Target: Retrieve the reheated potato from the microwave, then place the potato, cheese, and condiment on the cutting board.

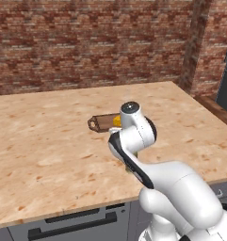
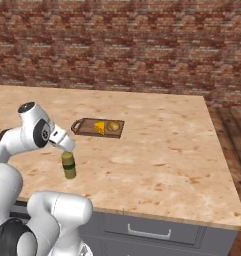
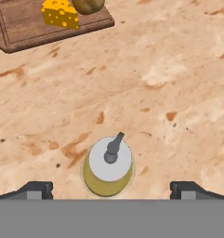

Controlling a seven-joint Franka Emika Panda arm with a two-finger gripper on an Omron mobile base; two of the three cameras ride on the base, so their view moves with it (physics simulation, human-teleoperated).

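1. The claw (image 3: 111,188) is hovering wide open over the condiment bottle (image 2: 68,165), gripping nothing.
2. The bottle is standing upright on the tabletop (image 2: 157,150).
3. Cheese (image 2: 100,128) and potato (image 2: 113,126) are sitting on the cutting board (image 2: 84,127).

The desk (image 2: 157,150) is pale, blotchy matt stone, and the cutting board (image 2: 84,126) is darker brown grained wood. Behind stands a rough brick wall (image 2: 122,45); the condiment (image 2: 68,165) looks like smooth plastic.
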